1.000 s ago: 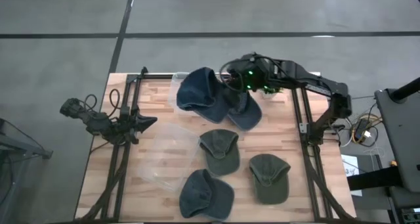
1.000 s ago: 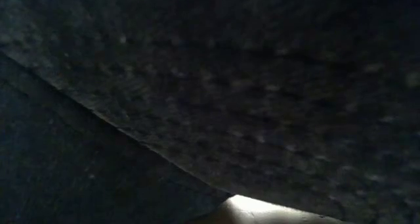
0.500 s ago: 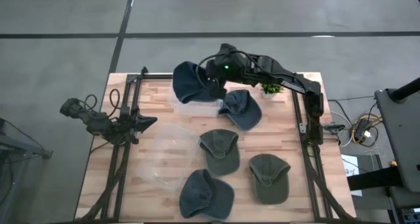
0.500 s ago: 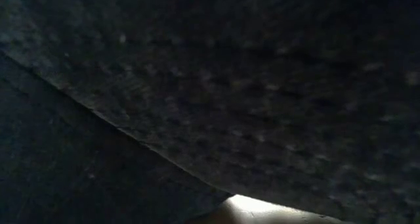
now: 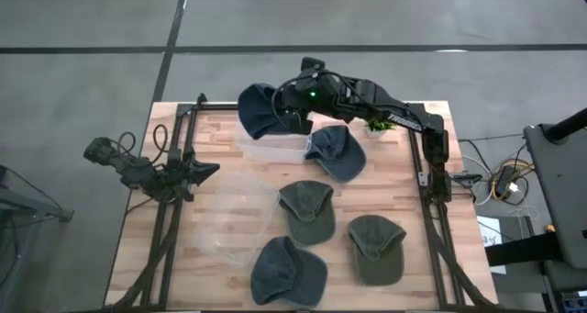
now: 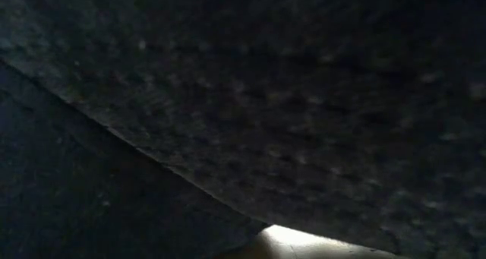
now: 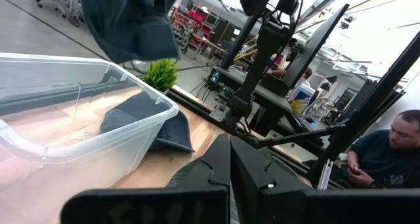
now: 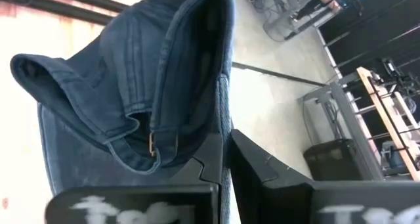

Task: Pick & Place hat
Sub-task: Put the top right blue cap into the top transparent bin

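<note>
Dark blue denim cap [image 5: 260, 112] clamped in the right gripper [image 5: 295, 114] and held above the clear plastic bin [image 5: 271, 147], a second blue cap [image 5: 337, 152] laid just beside that bin, left gripper [image 5: 204, 171] closed, parked well apart from it.

Workshop hall — metal racks [image 7: 190, 20], concrete floor [image 5: 83, 65].

Held hat [image 5: 261, 112] hangs over the bin [image 5: 272, 150], behind four hats.
</note>
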